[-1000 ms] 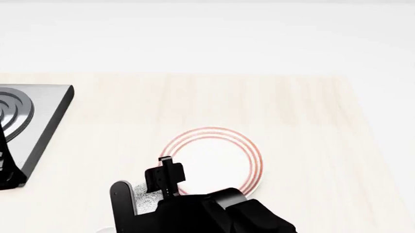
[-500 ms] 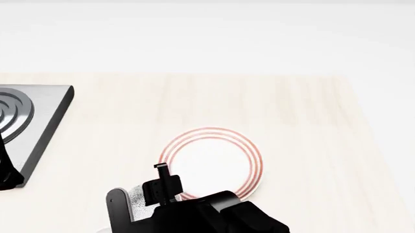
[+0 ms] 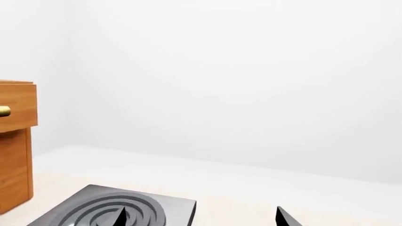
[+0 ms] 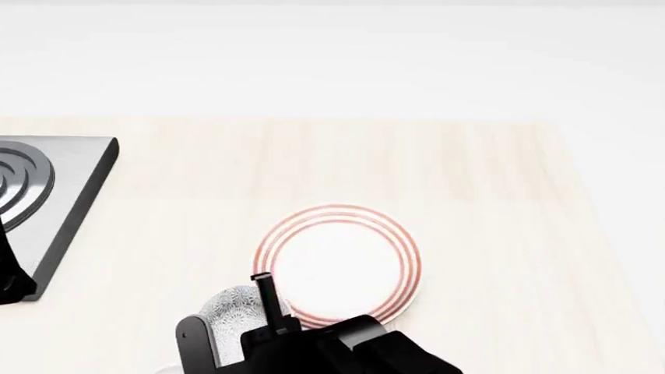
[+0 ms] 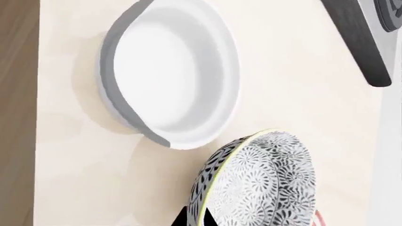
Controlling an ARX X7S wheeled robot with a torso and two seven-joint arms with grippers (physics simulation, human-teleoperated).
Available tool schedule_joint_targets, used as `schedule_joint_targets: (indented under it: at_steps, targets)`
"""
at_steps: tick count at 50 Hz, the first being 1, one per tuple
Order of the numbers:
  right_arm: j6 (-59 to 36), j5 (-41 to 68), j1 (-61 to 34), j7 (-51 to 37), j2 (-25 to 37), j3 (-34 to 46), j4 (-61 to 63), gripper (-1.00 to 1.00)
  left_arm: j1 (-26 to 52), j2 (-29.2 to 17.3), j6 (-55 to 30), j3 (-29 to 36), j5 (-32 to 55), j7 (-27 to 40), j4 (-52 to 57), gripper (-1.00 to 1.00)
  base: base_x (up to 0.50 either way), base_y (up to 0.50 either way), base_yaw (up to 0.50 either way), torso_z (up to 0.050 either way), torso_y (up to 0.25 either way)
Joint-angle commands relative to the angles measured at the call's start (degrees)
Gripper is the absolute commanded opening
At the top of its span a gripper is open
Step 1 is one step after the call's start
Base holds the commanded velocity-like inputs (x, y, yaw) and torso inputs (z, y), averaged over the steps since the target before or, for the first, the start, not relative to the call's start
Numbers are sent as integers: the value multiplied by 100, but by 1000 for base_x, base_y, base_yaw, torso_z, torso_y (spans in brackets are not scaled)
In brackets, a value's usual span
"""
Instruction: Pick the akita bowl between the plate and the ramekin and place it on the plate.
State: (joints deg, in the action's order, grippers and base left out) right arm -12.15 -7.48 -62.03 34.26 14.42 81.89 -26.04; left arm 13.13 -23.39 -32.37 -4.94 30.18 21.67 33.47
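Observation:
The akita bowl [image 5: 264, 181], grey-white with a fine floral pattern, shows in the right wrist view with its rim between my right gripper's [image 5: 196, 219] two black fingertips. That gripper is shut on the rim. Beside the bowl stands the plain white ramekin [image 5: 169, 70]. In the head view the bowl [image 4: 235, 305] sits just left of the red-ringed plate [image 4: 338, 263], touching its near left edge, with the right gripper [image 4: 265, 300] over it. My left gripper [image 3: 201, 219] is open, its tips wide apart and holding nothing.
A grey hob block with concentric rings [image 4: 47, 183] lies at the table's left, also in the left wrist view as the hob block [image 3: 119, 209]. A wooden cabinet [image 3: 12, 155] stands beyond it. My left arm [image 4: 11, 276] hangs at the left edge.
My right gripper has drawn back toward the near edge and sunk lower at the bowl. More of the bowl's patterned inside shows. The left arm has slipped slightly further left.

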Motion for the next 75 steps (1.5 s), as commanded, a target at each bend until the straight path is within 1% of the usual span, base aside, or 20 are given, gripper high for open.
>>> schedule_joint_targets:
  at_steps: [1, 7, 13, 19, 24, 32, 36, 42, 48, 55, 68, 75]
  targets:
    - [-138, -97, -29, -47, 94, 29, 249, -100, 9, -20, -8, -8, 27, 23, 9, 100, 0, 0, 0, 0, 0]
    - [-417, -134, -121, -16, 298, -41, 755, -100, -4, -19, 3, 0, 36, 33, 25, 100, 0, 0, 0, 0, 0]
    - [-914, -118, -290, 148, 647, -188, 1587, -100, -14, -31, -34, 9, 62, 65, 110, 100, 0, 0, 0, 0, 0]
    - [-1249, -69, -513, 285, 845, -368, 2043, -100, 3, -39, -72, 46, 82, 89, 181, 100, 0, 0, 0, 0, 0]
    - [-1389, -65, -642, 346, 972, -452, 2233, -100, 0, -50, -79, 51, 96, 96, 201, 100, 0, 0, 0, 0, 0]
    - [-1412, -29, -735, 342, 1094, -559, 2130, -100, -5, -57, -45, 66, 84, 95, 184, 100, 0, 0, 0, 0, 0]
    - [-1357, -36, -780, 304, 1109, -589, 1885, -100, 3, -61, -56, 75, 91, 105, 178, 100, 0, 0, 0, 0, 0]
    - [-1145, -66, -839, 121, 966, -635, 1159, -100, -19, -71, -51, 73, 99, 116, 196, 100, 0, 0, 0, 0, 0]
    - [-716, -15, -895, -159, 617, -736, -61, -100, -34, -84, -21, 83, 92, 99, 165, 100, 0, 0, 0, 0, 0]
    - [-251, 55, -926, -349, 223, -789, -1080, -100, -16, -87, -12, 87, 105, 101, 136, 100, 0, 0, 0, 0, 0]
    - [227, 38, -785, -527, -129, -704, -1792, -100, -43, -106, 51, 104, 96, 81, 124, 100, 0, 0, 0, 0, 0]
    - [682, 28, -793, -713, -492, -677, -2643, -100, -65, -118, 83, 94, 123, 57, 114, 100, 0, 0, 0, 0, 0]
